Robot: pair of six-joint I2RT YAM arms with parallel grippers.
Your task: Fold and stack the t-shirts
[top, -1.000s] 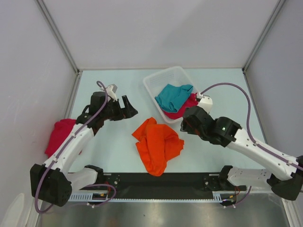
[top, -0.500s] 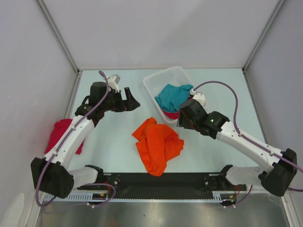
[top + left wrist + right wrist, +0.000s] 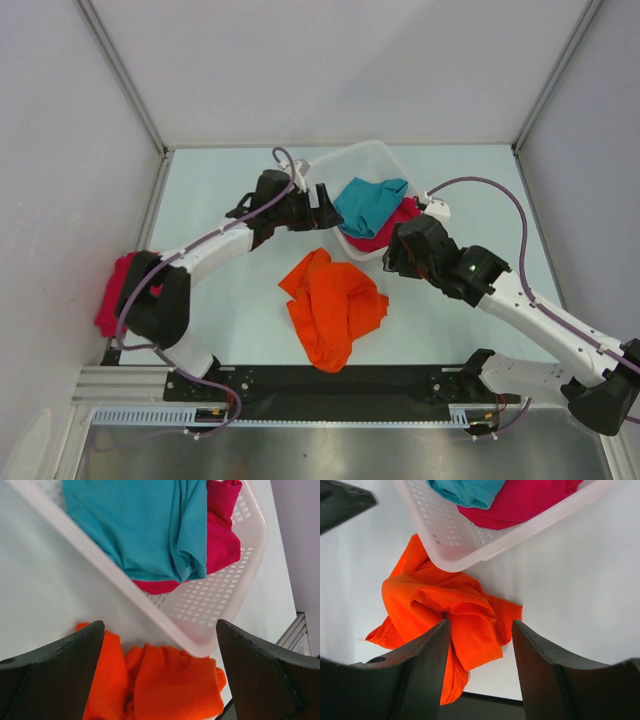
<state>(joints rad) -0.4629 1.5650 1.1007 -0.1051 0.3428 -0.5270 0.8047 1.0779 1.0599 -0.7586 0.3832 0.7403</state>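
Folding looks barely begun: the orange t-shirt point(image 3: 332, 305) lies crumpled just before the basket point(image 3: 352, 158), with the teal t-shirt point(image 3: 370, 203) and crimson t-shirt point(image 3: 392, 230) inside it. The left claw point(image 3: 327, 205) gapes wide and the right claw point(image 3: 480, 625) narrower, both empty.

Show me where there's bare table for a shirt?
Bare table lies between the orange t-shirt and the pink t-shirt at the left edge, and far right, beside the basket. It's crowded around the basket, by the left gripper and right gripper.

Bright, even light is cast from above; only faint, soft shadows are left on the pale tabletop point(image 3: 230, 300). The overhead view is sharp. The near black fingers of the left gripper point(image 3: 159, 625) and right gripper point(image 3: 481, 622) are rendered slightly blurred.
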